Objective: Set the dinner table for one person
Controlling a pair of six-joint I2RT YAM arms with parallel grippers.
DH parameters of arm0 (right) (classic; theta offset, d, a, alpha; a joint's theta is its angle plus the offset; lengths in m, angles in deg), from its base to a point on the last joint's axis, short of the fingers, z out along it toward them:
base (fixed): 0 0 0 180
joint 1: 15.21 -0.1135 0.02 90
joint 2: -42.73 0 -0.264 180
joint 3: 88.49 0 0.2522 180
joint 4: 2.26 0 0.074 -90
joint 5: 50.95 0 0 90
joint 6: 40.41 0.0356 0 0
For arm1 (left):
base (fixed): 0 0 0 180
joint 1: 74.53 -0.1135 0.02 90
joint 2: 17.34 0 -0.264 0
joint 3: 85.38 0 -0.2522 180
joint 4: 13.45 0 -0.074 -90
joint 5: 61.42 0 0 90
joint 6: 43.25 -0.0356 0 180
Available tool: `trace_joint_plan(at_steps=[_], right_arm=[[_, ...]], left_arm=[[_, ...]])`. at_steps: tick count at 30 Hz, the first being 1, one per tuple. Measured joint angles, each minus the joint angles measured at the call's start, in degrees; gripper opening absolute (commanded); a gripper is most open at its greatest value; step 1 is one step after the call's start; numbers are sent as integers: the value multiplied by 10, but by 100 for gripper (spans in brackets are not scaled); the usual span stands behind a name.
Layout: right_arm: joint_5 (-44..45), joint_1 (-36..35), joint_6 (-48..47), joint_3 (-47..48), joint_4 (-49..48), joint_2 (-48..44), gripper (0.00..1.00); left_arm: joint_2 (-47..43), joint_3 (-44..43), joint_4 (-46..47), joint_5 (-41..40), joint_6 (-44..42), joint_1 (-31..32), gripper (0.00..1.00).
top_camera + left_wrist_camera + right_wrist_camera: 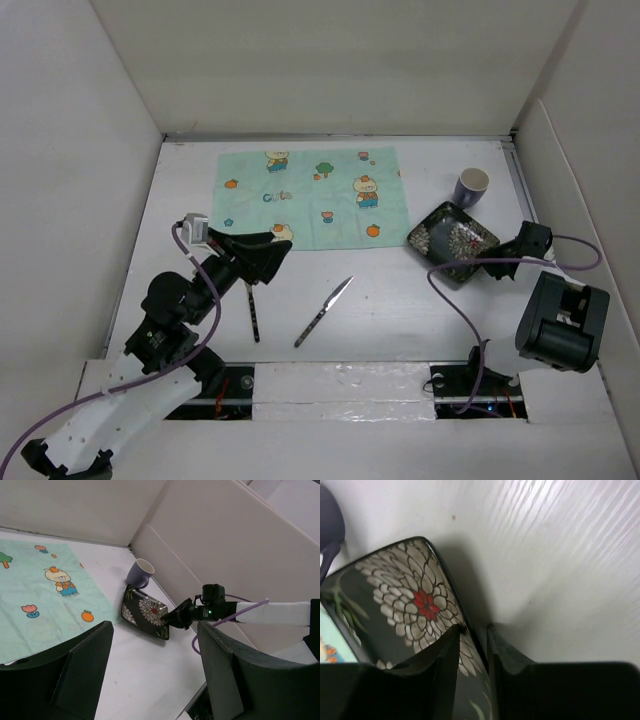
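So the right tool point(476, 639) had gone for the dark square plate with the white-and-red flower pattern point(450, 238), one finger on the patterned inside and the other just outside the rim. To me it looked clamped on that edge, which makes sense since a flat plate gives you nothing else to pinch. From the left wrist view the plate seemed tipped up a bit on the held side, though I couldn't swear to it. It sat on the big plain white worktop point(400, 320), just right of the mint-green cartoon placemat point(310, 195), with the small purple cup point(471, 185) right behind it near the far right corner. The left tool point(270, 258) hung over the placemat's near left corner with its jaws apart and nothing in them, probably just waiting its turn. A silver knife with a dark handle point(325, 310) and another dark-handled utensil point(253, 315) lay in front of the placemat. I'd guess the plate goes onto the placemat first, then everything else gets arranged around it.
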Motion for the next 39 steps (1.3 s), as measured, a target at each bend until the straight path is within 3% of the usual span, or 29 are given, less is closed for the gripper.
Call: trace_joint_plan(at_steps=[1,2,6,17,20,29,35,39], right_arm=[[-10,3,5,-8,-8,-3,17],[-18,4,13,-19,-16,-10,16],[-17,4,22,-51,9,-80,0],[25,7,-7,-58,180,-379,0],[25,-12,-28,-15,240,-410,0],[-76,-174,-62,173,243,-342,0],[-136,-346,-82,284,122,-118,0],[-189,-402,-83,332,35,38,0]], left_arm=[[-4,0,-1,-3,0,0,65],[-8,0,-2,-8,0,0,65],[-10,0,-2,-17,0,3,65],[14,2,-7,-20,0,4,65],[20,2,-9,-22,0,4,65],[64,-36,-47,-24,-1,4,65],[86,-104,-104,-57,-17,4,66],[92,-148,-158,-103,-42,4,69]])
